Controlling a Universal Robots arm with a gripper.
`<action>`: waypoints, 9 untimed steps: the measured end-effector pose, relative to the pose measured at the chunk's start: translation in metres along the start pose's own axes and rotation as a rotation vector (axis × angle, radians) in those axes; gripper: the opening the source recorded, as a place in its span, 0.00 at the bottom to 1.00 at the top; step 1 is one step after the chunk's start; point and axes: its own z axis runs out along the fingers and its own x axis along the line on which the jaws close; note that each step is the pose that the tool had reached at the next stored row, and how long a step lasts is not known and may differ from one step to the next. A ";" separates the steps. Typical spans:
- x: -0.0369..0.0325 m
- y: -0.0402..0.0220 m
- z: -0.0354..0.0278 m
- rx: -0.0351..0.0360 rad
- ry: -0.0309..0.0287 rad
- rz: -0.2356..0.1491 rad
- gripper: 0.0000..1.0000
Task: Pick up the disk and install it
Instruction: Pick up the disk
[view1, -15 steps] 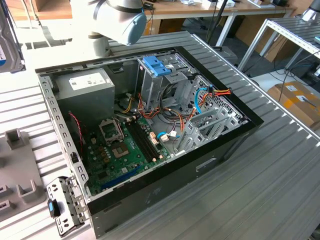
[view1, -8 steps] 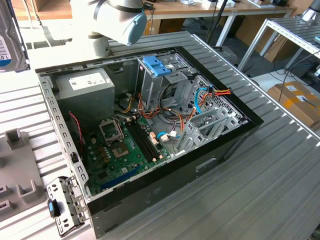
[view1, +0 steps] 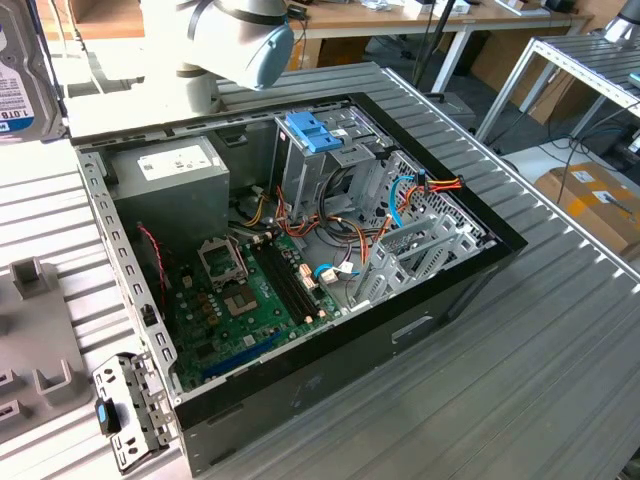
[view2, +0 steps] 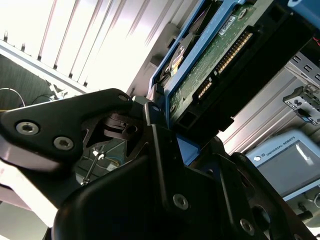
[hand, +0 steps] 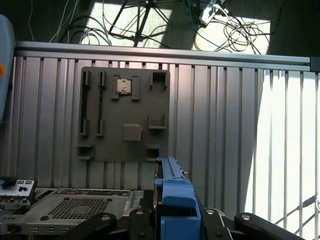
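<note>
Disk (view2: 210, 65) clamped in gripper (view2: 172, 132) — grey fixture plate (hand: 112, 117) near, computer case (view1: 420, 300) apart.

Hard daylight floods the second wrist view: the ribbed table (view2: 100, 40) beyond the gripper (view2: 185, 140) blows out to white, while the gripper's black body, nearest the lens, sits dark and soft. The disk (view2: 215, 60) clamped in it is evenly lit. In the first wrist view I get sun stripes glaring on the table past the gripper to one side, and the grey tray (hand: 125, 115) ahead is flat-lit. The exterior view washes out around the disk, and the computer case (view1: 330, 370) is shadowed inside.
</note>
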 end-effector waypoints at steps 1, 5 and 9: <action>0.0000 -0.0008 0.0000 0.0000 0.0000 0.000 0.37; 0.0002 -0.0052 -0.0003 0.0000 0.0000 0.000 0.37; 0.0003 -0.0092 -0.0006 0.0000 0.0000 0.000 0.37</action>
